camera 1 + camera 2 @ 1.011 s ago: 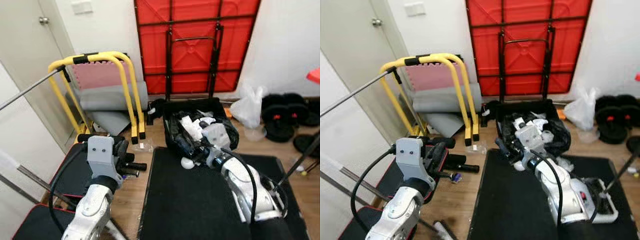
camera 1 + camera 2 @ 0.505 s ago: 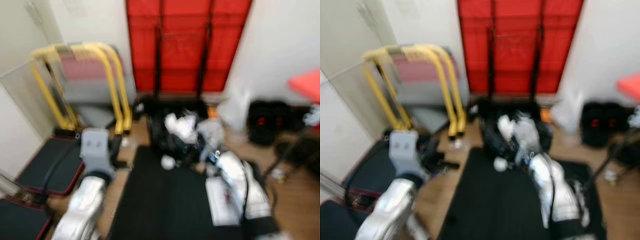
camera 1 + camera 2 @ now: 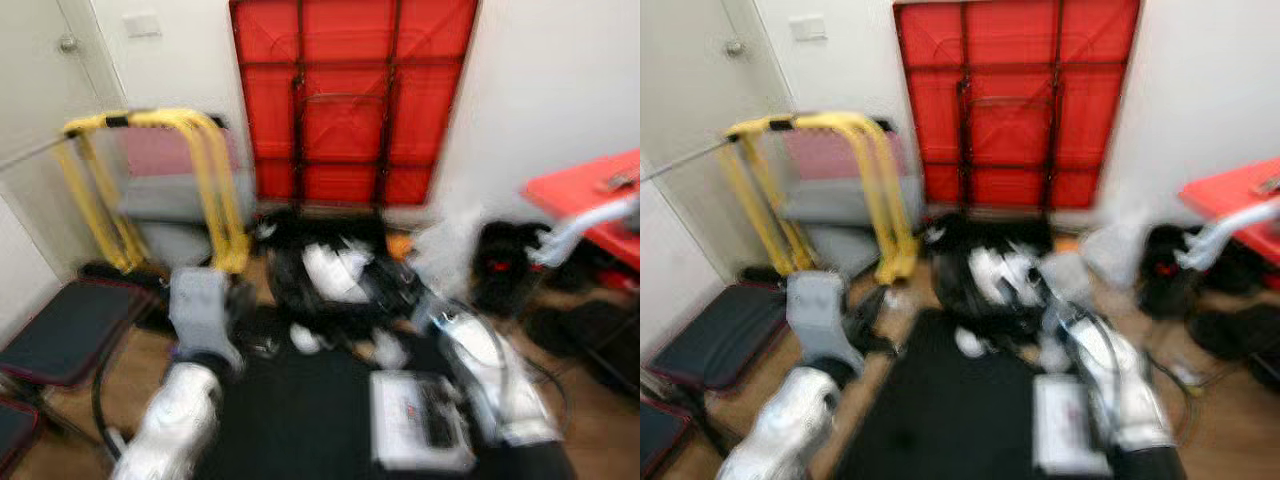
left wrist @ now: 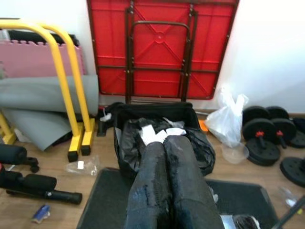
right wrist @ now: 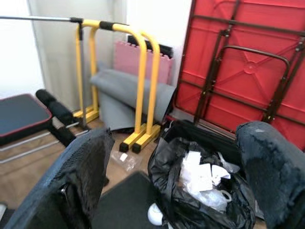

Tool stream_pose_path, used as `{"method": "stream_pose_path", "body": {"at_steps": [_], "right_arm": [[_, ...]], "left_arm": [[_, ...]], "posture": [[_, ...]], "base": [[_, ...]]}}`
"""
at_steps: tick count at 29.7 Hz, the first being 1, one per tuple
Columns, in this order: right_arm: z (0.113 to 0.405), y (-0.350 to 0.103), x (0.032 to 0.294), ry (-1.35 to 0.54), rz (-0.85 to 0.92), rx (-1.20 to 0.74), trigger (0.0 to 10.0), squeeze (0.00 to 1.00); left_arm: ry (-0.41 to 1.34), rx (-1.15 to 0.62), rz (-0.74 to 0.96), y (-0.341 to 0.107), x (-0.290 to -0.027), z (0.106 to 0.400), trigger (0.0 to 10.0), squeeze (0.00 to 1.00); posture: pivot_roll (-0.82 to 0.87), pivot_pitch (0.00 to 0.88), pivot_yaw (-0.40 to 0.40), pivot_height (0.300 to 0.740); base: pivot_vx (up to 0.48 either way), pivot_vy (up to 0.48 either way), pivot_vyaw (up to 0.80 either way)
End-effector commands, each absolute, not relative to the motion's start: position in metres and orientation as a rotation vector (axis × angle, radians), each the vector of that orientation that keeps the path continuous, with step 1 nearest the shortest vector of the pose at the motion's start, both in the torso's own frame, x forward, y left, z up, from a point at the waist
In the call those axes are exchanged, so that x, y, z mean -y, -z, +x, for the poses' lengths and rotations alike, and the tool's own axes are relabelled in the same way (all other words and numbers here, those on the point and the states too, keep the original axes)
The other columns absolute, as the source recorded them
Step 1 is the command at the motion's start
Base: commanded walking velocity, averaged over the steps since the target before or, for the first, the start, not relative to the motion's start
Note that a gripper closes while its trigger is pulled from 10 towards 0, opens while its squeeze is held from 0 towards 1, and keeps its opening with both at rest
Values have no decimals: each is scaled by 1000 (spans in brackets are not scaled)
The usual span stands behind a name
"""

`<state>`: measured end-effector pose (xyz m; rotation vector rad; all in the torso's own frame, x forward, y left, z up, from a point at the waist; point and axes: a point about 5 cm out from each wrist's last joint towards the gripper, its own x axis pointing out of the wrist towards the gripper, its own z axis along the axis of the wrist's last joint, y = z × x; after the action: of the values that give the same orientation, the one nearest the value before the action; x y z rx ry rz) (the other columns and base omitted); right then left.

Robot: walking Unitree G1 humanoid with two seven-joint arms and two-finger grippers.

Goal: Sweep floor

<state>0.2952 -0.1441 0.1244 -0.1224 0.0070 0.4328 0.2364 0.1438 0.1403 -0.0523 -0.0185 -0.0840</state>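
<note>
A black bin (image 4: 125, 143) lined with a black bag and holding white paper scraps stands on the wood floor before the red folded table. A white crumpled ball (image 3: 303, 338) lies at the edge of the black mat (image 3: 300, 420), just in front of the bin. My left gripper (image 4: 164, 143) is shut with nothing in it and points toward the bin. My right gripper (image 5: 178, 138) is open wide, its fingers (image 5: 86, 176) held apart above the mat, facing the bin (image 5: 190, 191). A white flat thing (image 3: 420, 420) lies on the mat, blurred.
Yellow parallel bars (image 3: 200, 170), grey and pink mats (image 4: 43, 90) and a door (image 3: 40, 80) stand at the left. A red folded table (image 3: 350, 100) leans on the wall. A white plastic bag (image 4: 228, 119) and dumbbells (image 4: 267, 133) lie at the right, by a red tabletop (image 3: 590, 190).
The whole picture has swung toward the right and stays blurred: the camera moved. The red tabletop at the right has come into view. Both arms have shifted and turned a little before the bin.
</note>
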Motion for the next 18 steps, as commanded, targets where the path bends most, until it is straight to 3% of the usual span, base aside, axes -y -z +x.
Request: {"method": "stream_pose_path", "body": {"at_steps": [1, 5, 18], "right_arm": [[296, -127, 148, -421, -125, -7, 10000, 0], [296, -127, 148, -421, -126, -8, 10000, 0], [297, -129, 148, -416, -146, -7, 10000, 0]], "left_arm": [[115, 22, -40, -142, -142, 237, 10000, 0], [118, 22, -45, -143, -141, 237, 10000, 0], [147, 39, -97, -146, -140, 237, 10000, 0]], "posture": [[-110, 0, 14, 740], [-110, 0, 14, 740], [-110, 0, 8, 740]], "base": [[0, -480, 0], [0, -453, 0], [0, 0, 0]]}}
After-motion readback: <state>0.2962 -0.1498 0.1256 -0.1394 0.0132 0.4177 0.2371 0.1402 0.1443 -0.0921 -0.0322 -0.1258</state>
